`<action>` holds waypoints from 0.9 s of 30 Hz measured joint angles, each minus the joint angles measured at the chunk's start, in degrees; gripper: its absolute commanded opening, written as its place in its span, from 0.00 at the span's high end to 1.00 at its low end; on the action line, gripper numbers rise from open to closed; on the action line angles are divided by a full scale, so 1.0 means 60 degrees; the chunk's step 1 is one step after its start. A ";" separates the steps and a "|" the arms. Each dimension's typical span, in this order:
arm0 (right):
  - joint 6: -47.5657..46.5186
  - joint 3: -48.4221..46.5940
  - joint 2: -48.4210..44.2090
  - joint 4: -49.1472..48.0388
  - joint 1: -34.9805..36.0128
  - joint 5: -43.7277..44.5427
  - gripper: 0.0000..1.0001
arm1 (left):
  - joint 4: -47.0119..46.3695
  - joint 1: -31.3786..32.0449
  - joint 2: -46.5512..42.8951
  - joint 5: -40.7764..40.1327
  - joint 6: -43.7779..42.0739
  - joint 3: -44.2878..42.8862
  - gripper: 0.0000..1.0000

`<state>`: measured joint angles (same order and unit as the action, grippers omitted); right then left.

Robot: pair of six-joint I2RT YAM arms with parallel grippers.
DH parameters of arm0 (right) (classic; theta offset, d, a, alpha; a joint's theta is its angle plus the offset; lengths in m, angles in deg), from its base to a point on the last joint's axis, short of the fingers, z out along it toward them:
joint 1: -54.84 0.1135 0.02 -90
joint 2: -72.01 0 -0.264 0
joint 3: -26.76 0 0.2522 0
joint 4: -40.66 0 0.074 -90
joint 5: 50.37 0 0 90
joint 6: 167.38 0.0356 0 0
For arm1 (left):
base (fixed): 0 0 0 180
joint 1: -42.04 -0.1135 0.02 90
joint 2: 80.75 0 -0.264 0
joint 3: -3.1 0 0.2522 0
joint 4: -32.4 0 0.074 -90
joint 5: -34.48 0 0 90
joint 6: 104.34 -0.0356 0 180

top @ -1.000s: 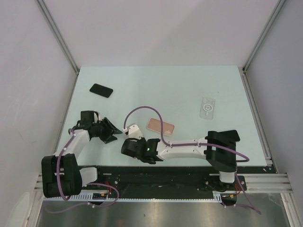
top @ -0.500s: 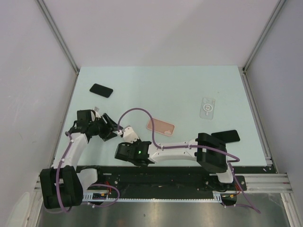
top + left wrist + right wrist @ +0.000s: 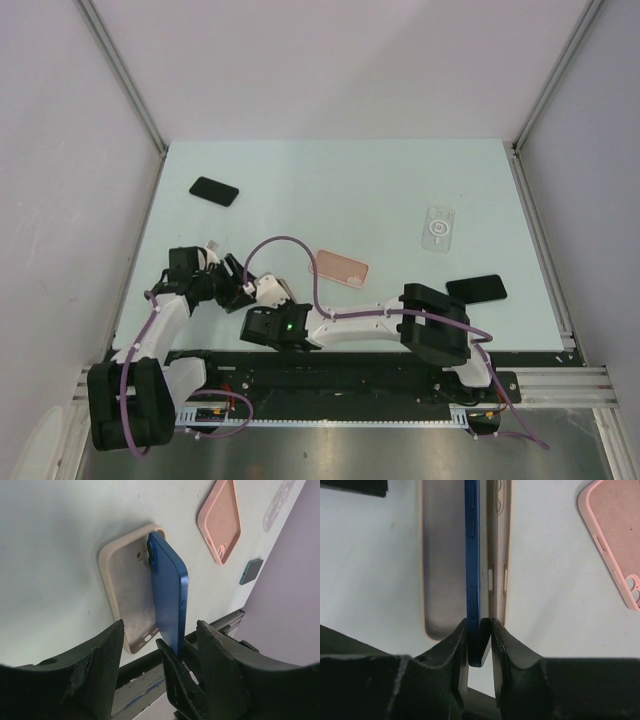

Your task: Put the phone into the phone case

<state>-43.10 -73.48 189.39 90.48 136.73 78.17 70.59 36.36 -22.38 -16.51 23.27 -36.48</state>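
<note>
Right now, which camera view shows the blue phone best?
The left wrist view: the blue phone stands on edge on the beige case, showing its blue face, camera corner and side buttons. The right wrist view gives only its thin edge, between the fingers of the right end effector. In the top view I cannot make it out.

Left hand (image 3: 238,289), right hand (image 3: 258,298) close together, table (image 3: 400,180) near-left; pink case (image 3: 341,267) just right; black phone (image 3: 214,191) far-left.

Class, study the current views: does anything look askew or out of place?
Yes. The blue phone stands on its long edge in the beige case instead of lying flat in it. One end sits within the right end effector.
</note>
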 measured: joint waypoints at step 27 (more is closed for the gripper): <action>-0.0007 0.0000 0.0011 -0.0346 -0.0015 -0.0441 0.48 | -0.0266 0.0667 0.0481 -0.0838 0.0419 0.0149 0.43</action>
<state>-43.14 -73.48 189.45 88.40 136.64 75.53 68.99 40.36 -19.49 -21.54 25.78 -35.58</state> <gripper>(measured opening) 0.504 0.597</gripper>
